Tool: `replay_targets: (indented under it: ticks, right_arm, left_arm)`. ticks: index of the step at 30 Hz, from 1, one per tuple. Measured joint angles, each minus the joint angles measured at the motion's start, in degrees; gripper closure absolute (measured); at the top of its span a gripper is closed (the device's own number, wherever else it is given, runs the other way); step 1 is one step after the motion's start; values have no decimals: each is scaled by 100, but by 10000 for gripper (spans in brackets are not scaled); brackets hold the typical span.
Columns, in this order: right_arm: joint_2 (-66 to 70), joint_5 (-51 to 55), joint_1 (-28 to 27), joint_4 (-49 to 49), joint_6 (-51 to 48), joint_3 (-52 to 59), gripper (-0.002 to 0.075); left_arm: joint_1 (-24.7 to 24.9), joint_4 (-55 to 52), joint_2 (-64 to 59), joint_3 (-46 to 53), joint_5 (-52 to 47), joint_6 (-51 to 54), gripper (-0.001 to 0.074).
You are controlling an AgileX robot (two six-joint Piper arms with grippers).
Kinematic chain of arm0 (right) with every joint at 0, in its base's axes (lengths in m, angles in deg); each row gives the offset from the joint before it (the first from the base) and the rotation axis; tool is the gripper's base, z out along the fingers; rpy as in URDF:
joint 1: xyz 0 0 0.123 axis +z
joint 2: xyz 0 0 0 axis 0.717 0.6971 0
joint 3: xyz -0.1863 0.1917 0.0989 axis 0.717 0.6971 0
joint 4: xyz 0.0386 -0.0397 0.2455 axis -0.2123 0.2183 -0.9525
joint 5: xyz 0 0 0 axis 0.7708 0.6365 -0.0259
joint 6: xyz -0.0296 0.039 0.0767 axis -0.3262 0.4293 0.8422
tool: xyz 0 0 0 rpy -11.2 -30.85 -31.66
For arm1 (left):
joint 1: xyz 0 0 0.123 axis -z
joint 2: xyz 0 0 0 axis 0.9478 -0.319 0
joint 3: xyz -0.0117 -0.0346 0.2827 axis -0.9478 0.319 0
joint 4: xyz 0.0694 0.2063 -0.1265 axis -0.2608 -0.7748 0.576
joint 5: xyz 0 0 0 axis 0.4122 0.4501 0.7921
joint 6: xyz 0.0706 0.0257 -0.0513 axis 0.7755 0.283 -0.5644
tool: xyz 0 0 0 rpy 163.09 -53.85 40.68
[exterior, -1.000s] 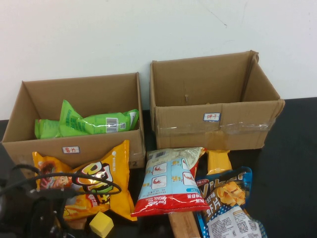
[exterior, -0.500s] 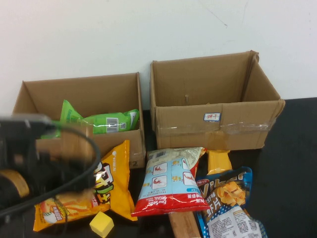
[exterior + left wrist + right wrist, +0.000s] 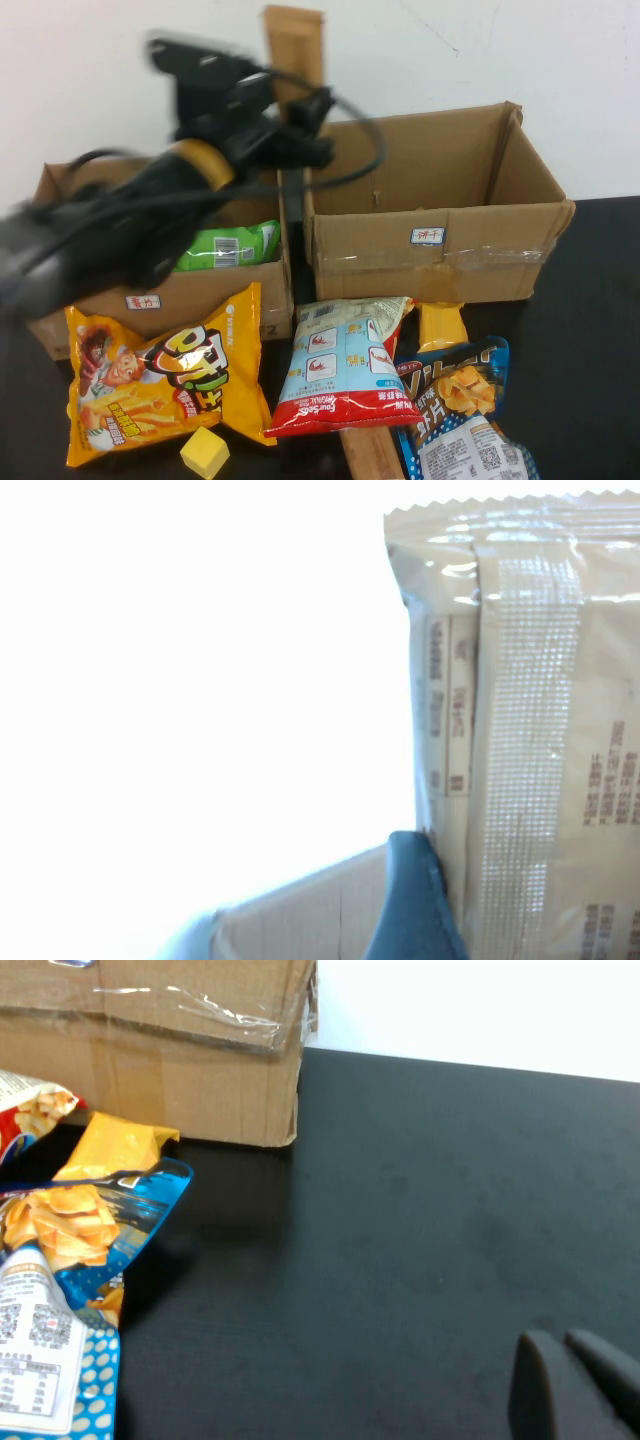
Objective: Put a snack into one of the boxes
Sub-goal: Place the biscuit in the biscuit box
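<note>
My left gripper (image 3: pixel 298 118) is raised above the gap between the two cardboard boxes and is shut on a tan snack packet (image 3: pixel 293 45) that stands upright above it. In the left wrist view the packet (image 3: pixel 530 730) fills the right side, with one blue finger (image 3: pixel 415 905) pressed on it. The left box (image 3: pixel 150 292) holds a green snack bag (image 3: pixel 228 245). The right box (image 3: pixel 440 250) shows nothing inside. My right gripper (image 3: pixel 565 1360) is shut and empty, low over the black table, out of the high view.
In front of the boxes lie an orange chip bag (image 3: pixel 160 380), a blue, white and red bag (image 3: pixel 340 365), a blue chip bag (image 3: pixel 455 400), a yellow packet (image 3: pixel 440 325), a yellow cube (image 3: pixel 205 452) and a brown packet (image 3: pixel 372 455). Bare black table (image 3: pixel 420 1220) lies at the right.
My left arm has swung up from the front left of the table to above the boxes, carrying the tan packet. The orange bag is now uncovered. The right arm has not visibly moved.
</note>
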Motion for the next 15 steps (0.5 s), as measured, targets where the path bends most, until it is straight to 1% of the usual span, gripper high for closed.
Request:
replay_targets:
  ticks: [3,5,7,9,12,15]
  right_arm:
    - [0,0,0,0,0,0,727]
    - [0,0,0,0,0,0,727]
    - [0,0,0,0,0,0,727]
    - [0,0,0,0,0,0,727]
    - [0,0,0,0,0,0,727]
    - [0,0,0,0,0,0,727]
  left_arm:
    - [95,-193,-958,-1120,-252,-351,303]
    - [146,-364,-1594,-1851,-605,-742,303]
    - [169,-535,-2170,-2455,-1023,-1173,287]
    - [195,-794,-2604,-2979,-1600,-1609,241]
    - [216,-1290,-3002,-3571,-2544,-2175,150]
    - [243,-1637,-2983,-3748,-3211,-2616,119]
